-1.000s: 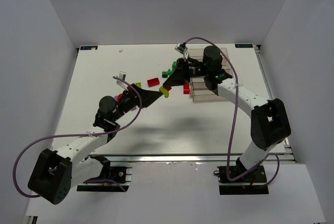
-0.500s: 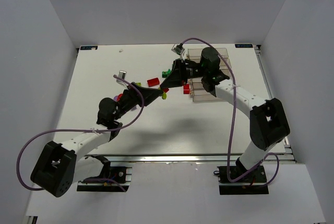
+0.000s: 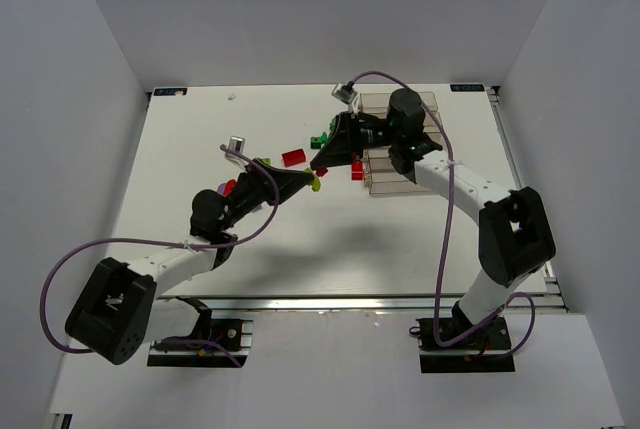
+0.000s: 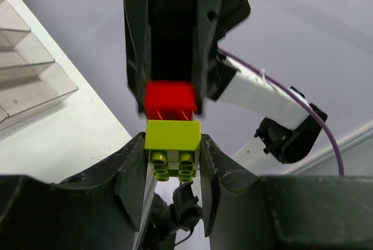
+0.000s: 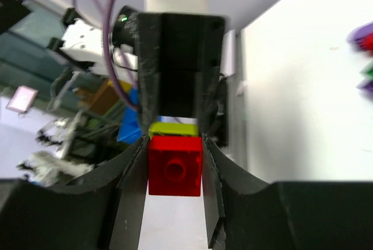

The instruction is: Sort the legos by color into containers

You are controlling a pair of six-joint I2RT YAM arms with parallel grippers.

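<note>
1. Left gripper: clenched on a small yellow-green plastic brick, with a finger pressed against each side.
2. Right gripper: clenched on a small red plastic brick. The two bricks are held touching over the middle of the white desk.
3. Clear plastic block of narrow bins: placed toward the desk's far right corner.
4. Loose red brick and dark green brick: seen left of the bins.
</note>
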